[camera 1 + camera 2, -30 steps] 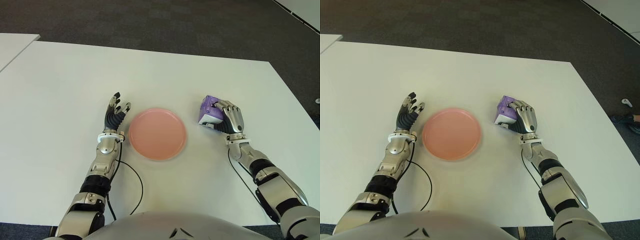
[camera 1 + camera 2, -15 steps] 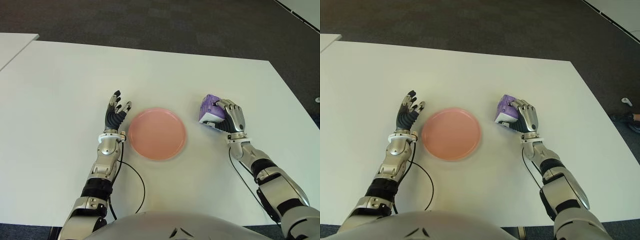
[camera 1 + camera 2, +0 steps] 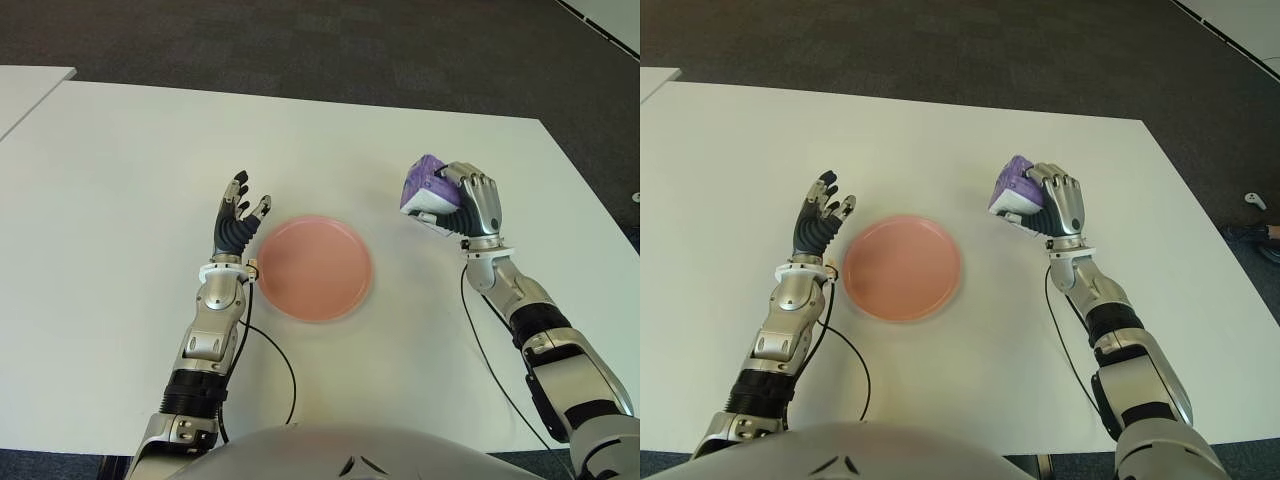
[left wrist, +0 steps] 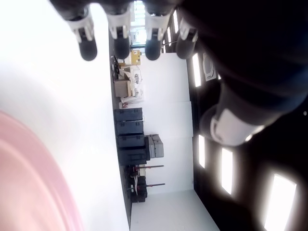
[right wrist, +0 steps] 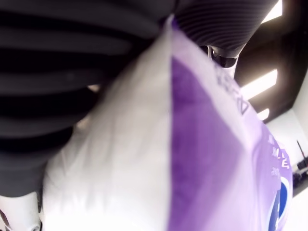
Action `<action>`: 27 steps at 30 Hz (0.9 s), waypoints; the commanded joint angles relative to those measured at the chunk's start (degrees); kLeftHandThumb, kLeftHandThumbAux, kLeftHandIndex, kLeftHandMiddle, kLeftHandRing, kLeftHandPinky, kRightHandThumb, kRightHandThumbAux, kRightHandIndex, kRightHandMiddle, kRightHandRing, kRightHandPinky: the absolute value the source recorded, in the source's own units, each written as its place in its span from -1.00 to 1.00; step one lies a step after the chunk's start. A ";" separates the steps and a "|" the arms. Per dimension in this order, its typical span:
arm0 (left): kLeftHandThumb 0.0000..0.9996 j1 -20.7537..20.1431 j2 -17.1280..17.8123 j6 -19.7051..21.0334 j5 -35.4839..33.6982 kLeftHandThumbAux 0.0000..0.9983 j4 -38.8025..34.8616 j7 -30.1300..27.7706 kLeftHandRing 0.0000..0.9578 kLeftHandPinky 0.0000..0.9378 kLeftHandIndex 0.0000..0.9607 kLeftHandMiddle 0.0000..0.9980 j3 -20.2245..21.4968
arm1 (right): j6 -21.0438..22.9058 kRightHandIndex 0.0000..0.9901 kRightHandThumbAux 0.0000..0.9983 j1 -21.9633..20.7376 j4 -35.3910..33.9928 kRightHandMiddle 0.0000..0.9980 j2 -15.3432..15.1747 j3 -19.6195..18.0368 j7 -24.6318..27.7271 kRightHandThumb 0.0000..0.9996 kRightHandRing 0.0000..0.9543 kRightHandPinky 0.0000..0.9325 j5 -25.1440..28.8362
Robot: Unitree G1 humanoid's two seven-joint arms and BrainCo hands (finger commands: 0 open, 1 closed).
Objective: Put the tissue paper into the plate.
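Dark carpet surrounds a white surface (image 3: 120, 160), on which a pink plate (image 3: 315, 266) is set directly before the robot, within reach of both arms. To the right of the plate, the right hand (image 3: 478, 205) is raised, its fingers (image 3: 1062, 195) wrapped around a purple and white tissue pack (image 3: 427, 188); in the right wrist view the pack fills the palm, so the grip is judged secure. The pack seems to be held clear of the surface, presumably so that it can be carried over the plate's rim rather than dragged against it. The pack is well apart from the plate, so the transfer is judged to be at its carrying stage, with a move towards the robot's left and a release over the plate's middle yet to be made. The left hand (image 3: 236, 228) is shown just beside the plate's left edge, fingers spread and holding nothing; in the left wrist view the straightened fingertips are seen above the surface with the plate's rim close by. It is probably kept there to stay out of the carrying path, or to steady the plate if needed.
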 commanded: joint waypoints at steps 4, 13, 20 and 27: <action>-1.00 0.58 0.56 -0.67 -0.02 0.21 4.30 0.18 -1.00 -1.00 -1.00 -1.00 1.20 | 0.79 -0.11 0.42 1.92 -4.79 0.79 -0.67 -2.47 0.50 0.47 0.86 0.86 -0.87; -1.00 1.02 0.22 -0.46 -0.06 0.23 2.53 -0.62 -1.00 -1.00 -1.00 -1.00 0.78 | 3.14 -0.11 0.42 3.18 -17.21 0.78 1.68 -6.00 7.26 0.48 0.86 0.84 1.32; -1.00 0.91 0.29 1.04 -0.49 0.25 0.96 -1.22 -1.00 -1.00 -1.00 -1.00 0.49 | 6.82 -0.11 0.42 4.92 -25.11 0.77 5.15 -6.27 8.40 0.47 0.85 0.85 -2.04; -1.00 1.05 0.20 2.17 -0.80 0.24 -0.46 -1.72 -1.00 -1.00 -1.00 -1.00 0.24 | 5.51 -0.11 0.42 5.95 -29.28 0.77 7.53 -5.00 9.41 0.47 0.86 0.86 -3.94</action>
